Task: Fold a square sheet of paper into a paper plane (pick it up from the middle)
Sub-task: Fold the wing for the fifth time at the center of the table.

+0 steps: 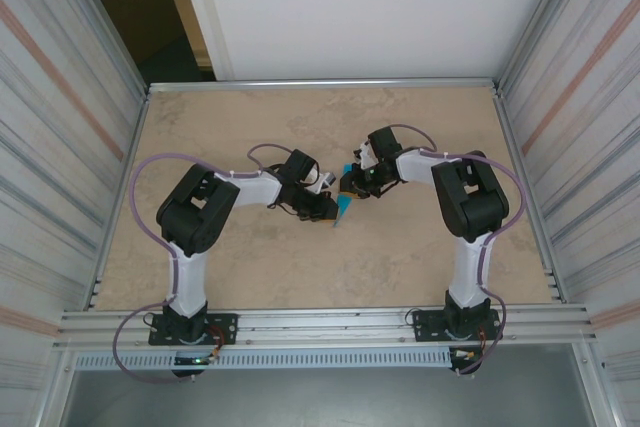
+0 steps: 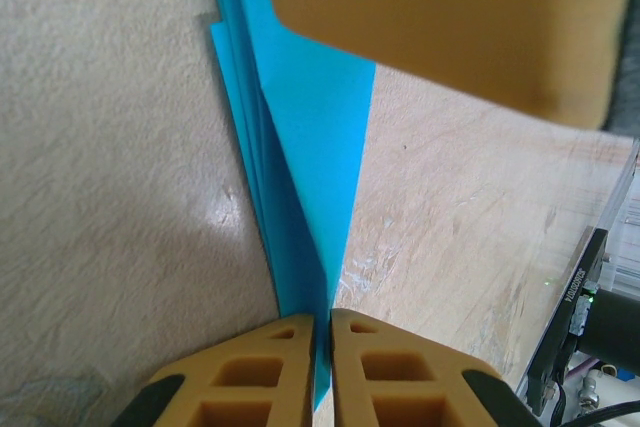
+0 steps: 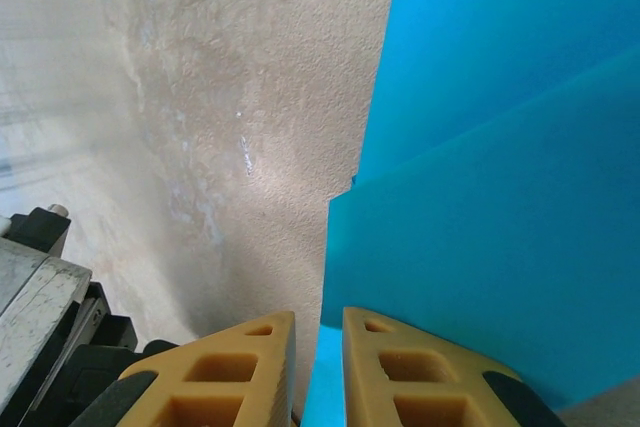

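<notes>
Left wrist: left gripper (image 2: 322, 319) clamps the paper plane (image 2: 312, 117); right gripper (image 3: 318, 317) straddles it, grip unclear.

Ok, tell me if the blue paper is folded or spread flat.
Folded: the paper shows stacked layers narrowing to a point, pinched in the left gripper.

The left gripper (image 1: 326, 207) and the right gripper (image 1: 352, 185) are tip to tip, almost touching. The paper plane (image 1: 343, 209), a small bright blue bit with a sharp point, sits right at both tips. It is just past the left gripper's end and just under the right gripper's end. How tight the fingers are is too small to tell. The tan table (image 1: 250, 267) lies under both grippers. A purple cable (image 1: 138, 197) loops far behind the left gripper.
</notes>
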